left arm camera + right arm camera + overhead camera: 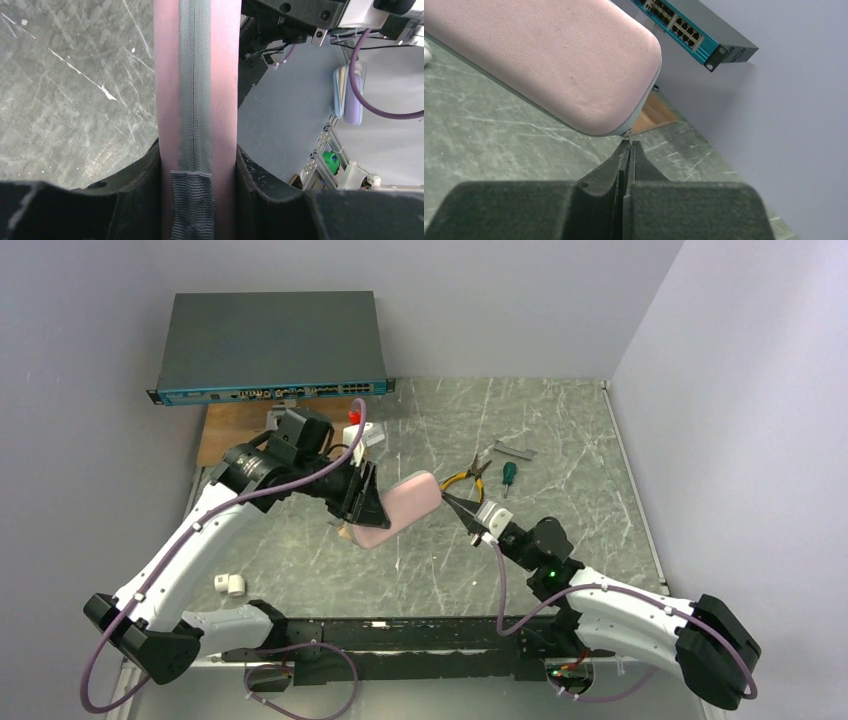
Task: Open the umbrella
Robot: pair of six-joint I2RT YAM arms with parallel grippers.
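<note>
A pale pink case (412, 496) with a grey zipper (194, 75) hangs tilted above the table's middle. My left gripper (366, 502) is shut across the case's lower part, its black fingers (260, 175) pressed on both sides of the pink cloth. The umbrella is hidden inside the case; only a small beige bit (345, 532) shows under the low end. At the case's rounded upper end (624, 100), my right gripper (629, 146) has its jaws tight together on a thin metal zipper pull (627, 135). In the top view the right gripper (449, 497) touches that end.
Yellow-handled pliers (466, 477), a green screwdriver (508, 474) and a metal bracket (513, 450) lie just behind the right gripper. A network switch (270, 345) is held up above a wooden board (232, 432) at the back left. Two small white pieces (229, 585) lie front left.
</note>
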